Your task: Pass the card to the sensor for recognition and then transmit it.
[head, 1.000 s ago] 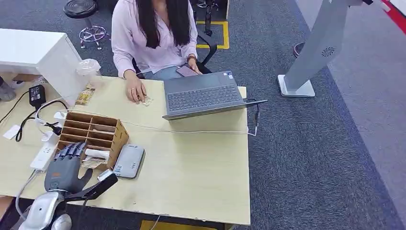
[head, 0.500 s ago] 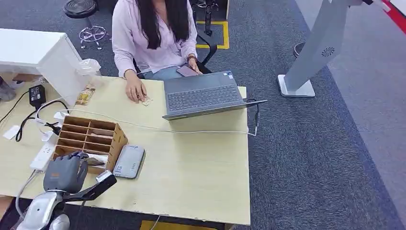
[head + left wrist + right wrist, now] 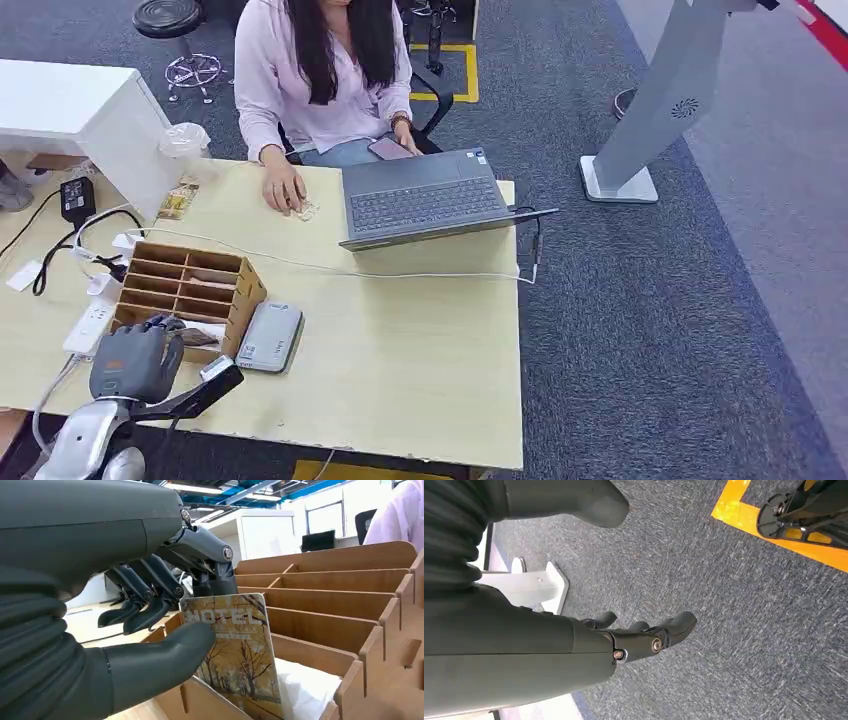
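Note:
My left hand (image 3: pixel 135 362) sits at the near end of the wooden slotted card rack (image 3: pixel 190 283). In the left wrist view the thumb (image 3: pixel 165 652) and a finger (image 3: pixel 212 562) pinch a hotel card (image 3: pixel 240 655) printed with autumn trees, standing in the rack's (image 3: pixel 350 605) nearest slot. The grey card sensor (image 3: pixel 270 336) lies flat on the table just right of the rack. My right hand (image 3: pixel 639 635) hangs over the carpet with its fingers apart and nothing in it.
A person in a pink shirt (image 3: pixel 310 80) sits across the table (image 3: pixel 400 350) with a hand by an open laptop (image 3: pixel 425 195). A white cable (image 3: pixel 400 272) crosses the table. A power strip (image 3: pixel 92 325), a charger (image 3: pixel 75 198) and a white cabinet (image 3: pixel 80 110) stand at left.
My left hand's fingers have curled from lying spread over the rack's near slots to closing on the card. The hand drew slightly back toward me.

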### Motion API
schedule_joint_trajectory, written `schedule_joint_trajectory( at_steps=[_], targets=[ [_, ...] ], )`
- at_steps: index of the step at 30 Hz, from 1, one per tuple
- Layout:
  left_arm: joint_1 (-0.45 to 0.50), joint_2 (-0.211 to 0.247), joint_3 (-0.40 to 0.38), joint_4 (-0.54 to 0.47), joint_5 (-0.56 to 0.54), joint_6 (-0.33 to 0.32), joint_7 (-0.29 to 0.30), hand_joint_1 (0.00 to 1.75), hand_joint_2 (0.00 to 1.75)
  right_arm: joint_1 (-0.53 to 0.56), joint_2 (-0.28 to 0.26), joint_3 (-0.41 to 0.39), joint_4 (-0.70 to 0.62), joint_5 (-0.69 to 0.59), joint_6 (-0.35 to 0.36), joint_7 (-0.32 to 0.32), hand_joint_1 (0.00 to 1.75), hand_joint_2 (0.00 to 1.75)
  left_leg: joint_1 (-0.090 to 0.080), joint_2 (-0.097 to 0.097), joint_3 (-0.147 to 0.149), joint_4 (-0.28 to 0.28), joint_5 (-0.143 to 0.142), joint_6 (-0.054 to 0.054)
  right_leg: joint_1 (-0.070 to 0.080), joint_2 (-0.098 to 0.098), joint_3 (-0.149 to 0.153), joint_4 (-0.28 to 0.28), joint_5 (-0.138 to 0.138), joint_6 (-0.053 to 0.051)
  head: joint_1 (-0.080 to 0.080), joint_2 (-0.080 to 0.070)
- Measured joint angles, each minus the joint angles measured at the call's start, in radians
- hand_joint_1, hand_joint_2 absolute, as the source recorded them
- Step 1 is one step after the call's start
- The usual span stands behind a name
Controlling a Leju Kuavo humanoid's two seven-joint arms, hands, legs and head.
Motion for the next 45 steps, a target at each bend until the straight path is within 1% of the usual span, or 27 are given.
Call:
schedule_joint_trajectory(
  at_steps=[13,17,21,28,36,45],
  targets=[
    [-0.001,0.001,-0.009,0.0,0.0,0.002,0.0,1.75,1.75,0.0,0.0,0.0,0.0,0.0,0.0,0.0,0.0,1.75,0.0,0.0,0.0,0.0,0.0,0.0,0.0,0.0,0.0,0.0,0.0,0.0,0.0,0.0],
    [-0.006,0.001,-0.01,-0.001,-0.003,0.021,-0.002,1.75,1.75,0.0,0.0,0.0,0.0,0.0,0.0,-0.003,0.0,1.75,0.0,0.0,0.0,0.0,0.0,0.0,0.0,0.0,0.0,0.0,0.0,0.0,0.0,0.0],
    [-0.031,0.012,-0.013,-0.031,-0.002,0.019,-0.003,1.75,1.75,-0.001,0.0,0.0,0.0,-0.003,0.0,-0.006,0.0,1.75,0.0,0.0,0.0,0.0,0.0,0.0,0.0,0.0,0.0,0.0,0.0,0.0,0.0,0.0],
    [-0.088,0.025,-0.02,-0.098,0.015,-0.005,-0.015,1.75,1.75,-0.004,0.0,0.0,0.0,-0.006,-0.006,-0.014,0.0,1.75,0.0,0.0,0.0,0.0,0.0,0.0,0.0,0.0,0.0,0.0,0.0,0.0,0.0,0.0],
    [-0.151,0.032,-0.047,-0.109,0.034,-0.016,-0.014,1.75,1.75,-0.007,0.0,0.0,0.0,-0.011,-0.01,-0.014,0.0,1.75,0.0,0.0,0.0,0.0,0.0,0.0,0.0,0.0,0.0,0.0,0.0,0.0,0.0,0.0],
    [-0.171,0.031,-0.061,-0.109,0.034,-0.017,-0.013,1.75,1.75,-0.007,0.0,0.0,0.0,-0.011,-0.01,-0.014,0.0,1.75,0.0,0.0,0.0,0.0,0.0,0.0,0.0,0.0,0.0,0.0,0.0,0.0,0.0,0.0]
  ],
)
